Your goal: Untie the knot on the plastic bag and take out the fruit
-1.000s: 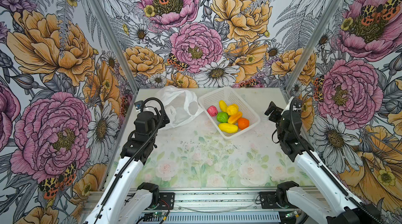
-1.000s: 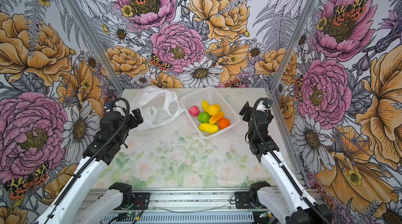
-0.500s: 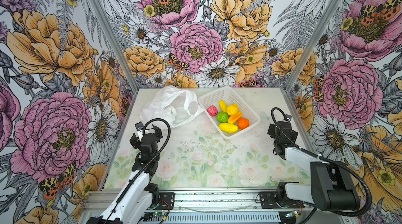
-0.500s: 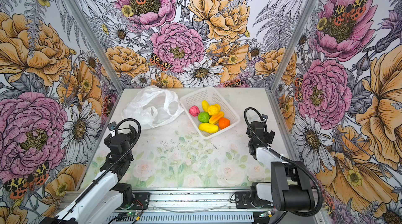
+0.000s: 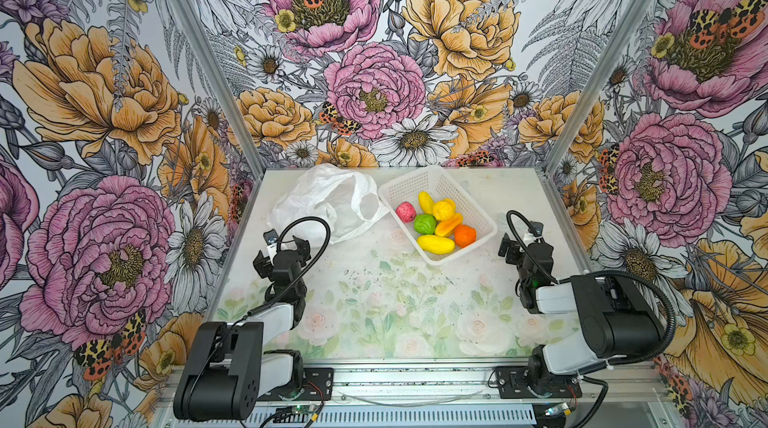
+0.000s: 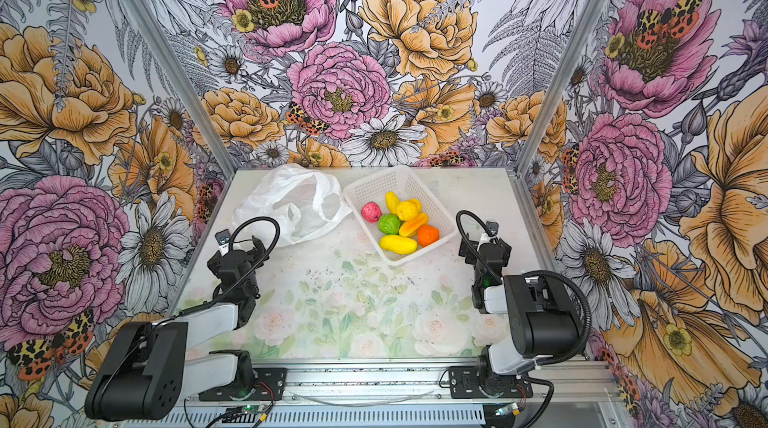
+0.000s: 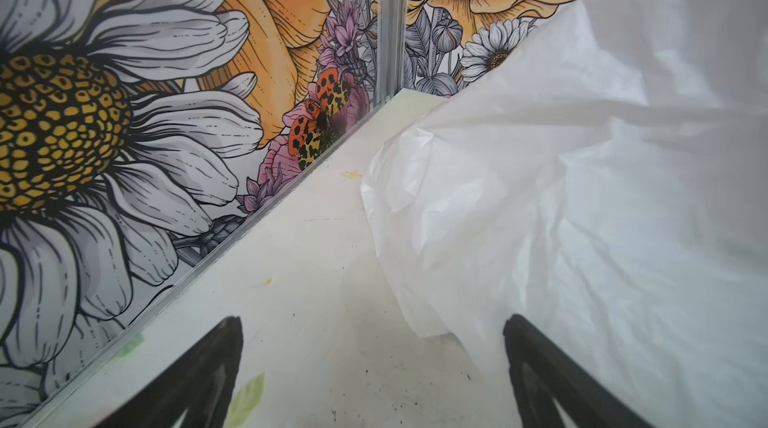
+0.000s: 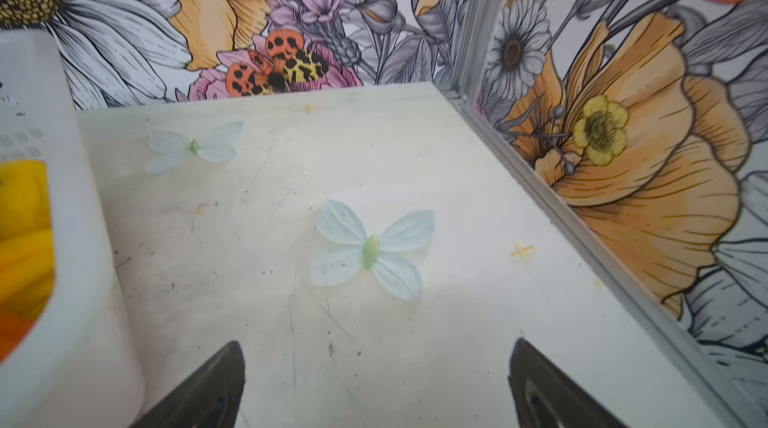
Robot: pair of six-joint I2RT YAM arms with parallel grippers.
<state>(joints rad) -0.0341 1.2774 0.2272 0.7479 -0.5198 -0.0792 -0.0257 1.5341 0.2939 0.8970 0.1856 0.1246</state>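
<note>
plastic bag [image 5: 320, 201]: crumpled, slack, translucent white, far left on the table [image 5: 374, 301], just beside the basket [image 5: 415, 185]; its handle loops [image 5: 352, 197] lie apart
fruit [image 5: 436, 224]: seven pieces in the basket, pink-red, green, orange, yellows
left gripper [image 5: 286, 244]: arm folded low, jaws spread wide, empty, at the bag's near edge
right gripper [image 5: 521, 241]: arm folded low, jaws spread wide, empty, near the basket's right corner

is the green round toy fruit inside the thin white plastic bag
No, in a top view the green round toy fruit sits in the white plastic lattice basket, which stands beside the thin white plastic bag.
</note>
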